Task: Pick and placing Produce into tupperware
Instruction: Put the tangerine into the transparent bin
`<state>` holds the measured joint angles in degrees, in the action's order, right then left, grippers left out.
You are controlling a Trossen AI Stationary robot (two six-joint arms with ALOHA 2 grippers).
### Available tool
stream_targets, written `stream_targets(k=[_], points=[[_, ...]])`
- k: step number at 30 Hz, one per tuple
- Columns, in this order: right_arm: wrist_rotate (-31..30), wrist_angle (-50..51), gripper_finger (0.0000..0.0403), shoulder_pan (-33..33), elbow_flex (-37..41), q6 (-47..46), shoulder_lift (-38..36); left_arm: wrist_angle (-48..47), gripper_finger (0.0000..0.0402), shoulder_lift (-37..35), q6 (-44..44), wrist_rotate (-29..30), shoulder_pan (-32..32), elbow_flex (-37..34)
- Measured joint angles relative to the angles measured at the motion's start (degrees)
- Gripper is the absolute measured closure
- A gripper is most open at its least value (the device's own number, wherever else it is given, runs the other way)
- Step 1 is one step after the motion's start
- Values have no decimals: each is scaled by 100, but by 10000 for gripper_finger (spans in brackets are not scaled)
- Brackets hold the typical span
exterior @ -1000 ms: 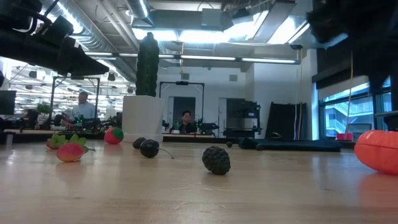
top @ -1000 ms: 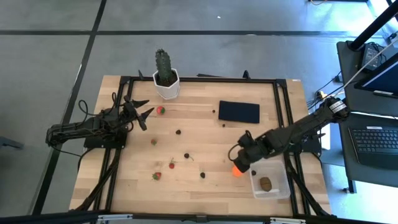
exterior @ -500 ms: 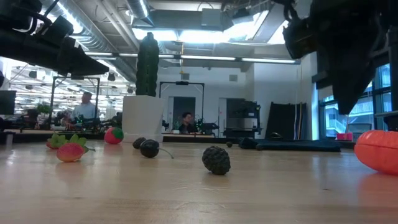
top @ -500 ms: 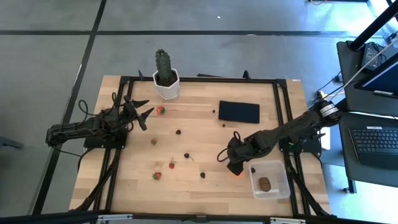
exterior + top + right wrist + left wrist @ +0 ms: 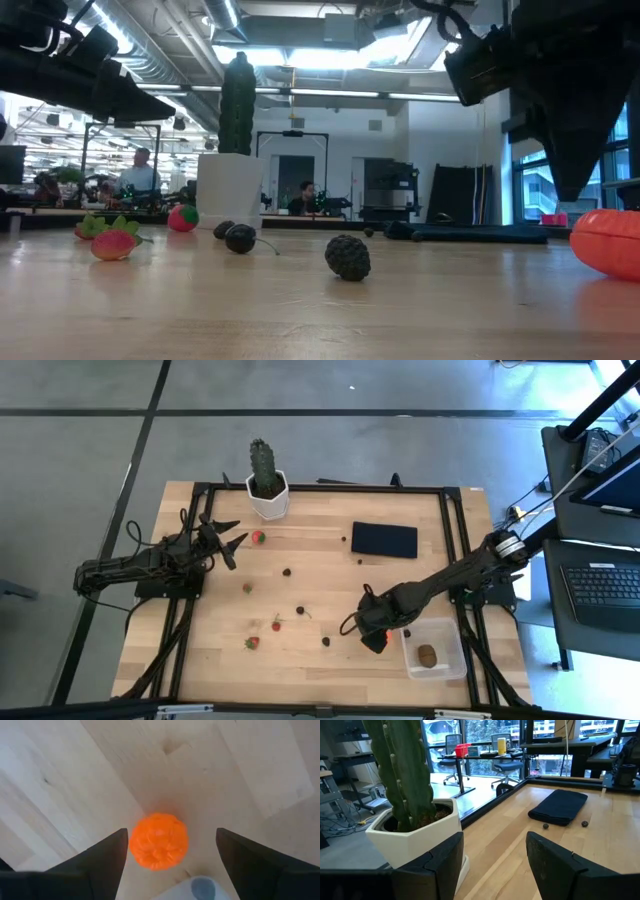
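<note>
The orange ball (image 5: pixel 159 841) lies on the wood below the fingers of my right gripper (image 5: pixel 171 836). That gripper is open, points down at the ball and touches nothing; in the high view my right gripper (image 5: pixel 368 630) hides most of the ball. The clear tupperware (image 5: pixel 440 635) stands just to its right and holds the brown kiwi (image 5: pixel 427 655). Strawberries (image 5: pixel 252 643) (image 5: pixel 276 624) (image 5: pixel 258 537) and dark berries (image 5: pixel 326 641) (image 5: pixel 299 610) (image 5: pixel 287 572) lie scattered on the table. My left gripper (image 5: pixel 232 538) waits open near the left edge, beside the far strawberry.
The cactus in its white pot (image 5: pixel 267 495) stands at the far edge. The flat black rectangle (image 5: pixel 385 540) lies toward the far right, with two small berries (image 5: pixel 360 560) (image 5: pixel 343 540) by it. In the low view a blackberry (image 5: pixel 348 257) sits mid-table.
My right gripper has moved toward the table's left and near edges and come down over the orange ball, so that its open fingers are now just above it. The ball and the other fruits have stayed put.
</note>
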<state>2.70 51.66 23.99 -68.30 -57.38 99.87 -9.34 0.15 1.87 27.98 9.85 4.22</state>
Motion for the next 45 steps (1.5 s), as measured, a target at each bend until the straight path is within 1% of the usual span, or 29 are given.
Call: stream_targets(k=[4, 7, 13, 19, 29, 36, 45], points=[[-2, 469, 99, 0, -406, 153, 327, 0, 193, 0, -22, -2, 0, 1], [45, 519, 99, 3, -569, 387, 526, 0, 193, -1, -27, -1, -1, 0], [192, 595, 99, 121, -609, 964, 731, 0, 193, 1, -27, 0, 0, -1], [156, 603, 99, 253, -609, 1130, 743, 0, 193, -1, -27, -2, -1, 1], [77, 490, 99, 258, -380, 1120, 746, 0, 193, 1, -38, -2, 0, 0], [84, 63, 99, 258, -48, 1105, 746, -1, 193, 1, -38, -2, -1, -1], [94, -125, 99, 258, 164, 933, 746, -2, 193, 0, -40, -2, 0, -1]])
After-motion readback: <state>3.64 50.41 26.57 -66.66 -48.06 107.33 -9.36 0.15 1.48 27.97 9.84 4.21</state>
